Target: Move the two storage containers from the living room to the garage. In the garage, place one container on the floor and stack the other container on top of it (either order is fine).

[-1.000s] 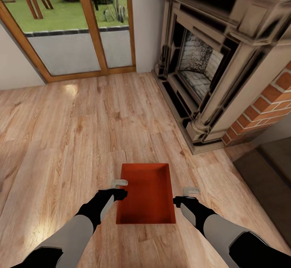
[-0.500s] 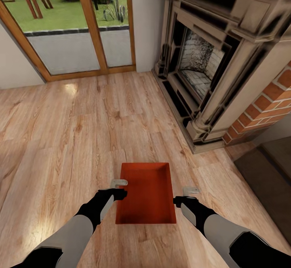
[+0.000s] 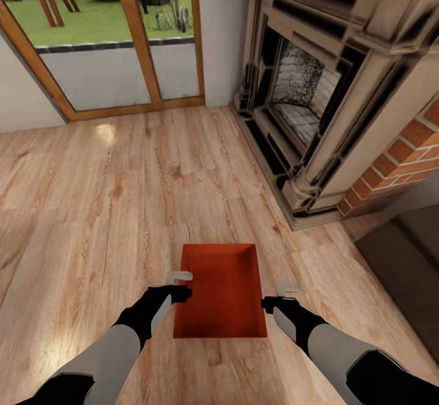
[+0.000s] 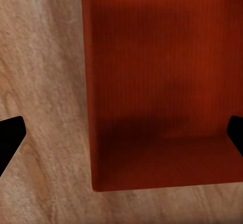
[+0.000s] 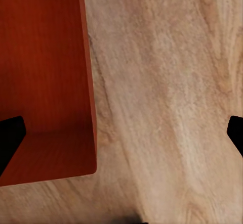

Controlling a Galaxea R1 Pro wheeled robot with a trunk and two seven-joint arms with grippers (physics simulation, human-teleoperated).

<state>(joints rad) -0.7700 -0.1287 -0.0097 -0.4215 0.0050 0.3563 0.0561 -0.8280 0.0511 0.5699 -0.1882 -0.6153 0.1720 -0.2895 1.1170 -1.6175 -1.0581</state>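
The orange-red rectangular open-top plastic container is sitting on the light wood-plank floor, before the stone fireplace. The left gripper and right gripper are flanking its long walls, both wide open and holding nothing. Each should probably straddle one thin wall evenly before closing. The wrist views are showing the fine ribs and the wall edge, which the head view is hiding.

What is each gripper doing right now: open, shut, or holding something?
Left gripper: open, straddling the storage container's left wall.
Right gripper: open, straddling its right wall.
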